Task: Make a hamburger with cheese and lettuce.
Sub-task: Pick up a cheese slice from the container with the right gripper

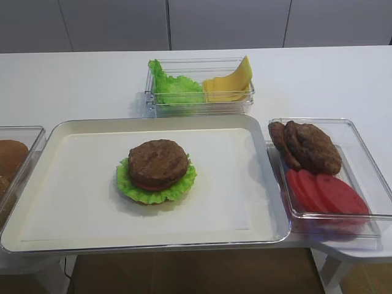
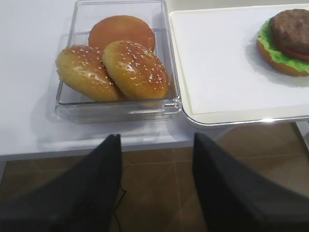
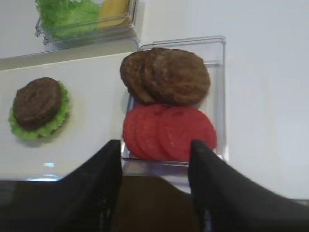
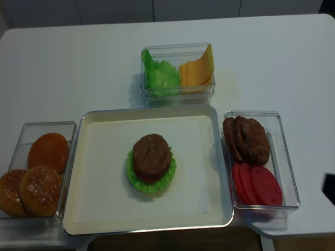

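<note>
Right gripper point(image 3: 154, 159): your jaws stand apart, empty, over table's right edge.
Cheese point(image 1: 229, 82): far-centre box, ahead and slightly right of you; right arm nearer.
Hamburger point(image 1: 157, 170): tray point(image 1: 73, 233) centre.

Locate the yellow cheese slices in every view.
Exterior high: thin yellow cheese slices top centre, right half of the clear plastic box.
Realsense high: cheese slices top centre, same box.
Right wrist: top edge, blurred.
Left wrist: not in view.
Shared landmark: ruffled green lettuce beside them.
</note>
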Motion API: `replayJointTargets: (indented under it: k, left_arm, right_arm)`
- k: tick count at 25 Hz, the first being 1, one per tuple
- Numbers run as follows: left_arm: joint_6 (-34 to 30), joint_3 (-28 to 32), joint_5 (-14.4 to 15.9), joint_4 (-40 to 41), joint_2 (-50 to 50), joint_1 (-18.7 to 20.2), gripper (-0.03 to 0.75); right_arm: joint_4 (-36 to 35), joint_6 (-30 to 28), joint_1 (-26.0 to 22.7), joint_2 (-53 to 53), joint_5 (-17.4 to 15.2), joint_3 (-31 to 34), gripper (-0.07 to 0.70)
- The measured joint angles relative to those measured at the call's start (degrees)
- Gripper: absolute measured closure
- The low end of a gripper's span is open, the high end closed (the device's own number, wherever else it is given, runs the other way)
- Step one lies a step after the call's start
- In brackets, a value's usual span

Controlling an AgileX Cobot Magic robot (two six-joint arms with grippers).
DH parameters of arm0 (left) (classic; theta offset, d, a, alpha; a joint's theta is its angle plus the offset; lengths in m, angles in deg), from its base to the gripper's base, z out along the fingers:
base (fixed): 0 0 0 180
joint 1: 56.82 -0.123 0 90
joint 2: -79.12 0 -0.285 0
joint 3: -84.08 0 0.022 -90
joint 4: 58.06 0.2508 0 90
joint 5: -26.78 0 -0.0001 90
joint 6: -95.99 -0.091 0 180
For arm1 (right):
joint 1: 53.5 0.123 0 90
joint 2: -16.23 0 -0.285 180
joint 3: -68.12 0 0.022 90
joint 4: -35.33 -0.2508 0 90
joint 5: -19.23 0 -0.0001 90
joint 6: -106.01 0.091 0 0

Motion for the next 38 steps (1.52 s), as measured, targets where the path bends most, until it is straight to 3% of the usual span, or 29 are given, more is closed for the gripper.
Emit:
replayJointTargets:
  k: [9, 18, 27, 34, 38]
  left_arm:
    - [0.0, 0.0, 0.0, 0.0, 0.0, 0.0, 0.357]
    - [0.0, 0.0, 0.0, 0.0, 0.0, 0.0, 0.357]
    - [0.0, 0.0, 0.0, 0.0, 0.0, 0.0, 0.357]
    - [0.0, 0.0, 0.0, 0.0, 0.0, 0.0, 0.356]
    - [0.0, 0.0, 0.0, 0.0, 0.0, 0.0, 0.356]
  right_arm:
    - [-14.6, -9.6, 0.0, -26.9, 4.2, -10.6, 0.288]
    - [-16.6, -13.8, 0.0, -52.9, 4.9, -32.3, 0.288]
    - [-18.0, -14.0, 0.4, -75.6, 2.7, -55.0, 0.288]
    - [-18.2, -14.0, 4.8, -89.2, 2.8, -67.6, 0.288]
    - [-17.9, -14.0, 7.0, -93.5, 4.8, -71.5, 0.288]
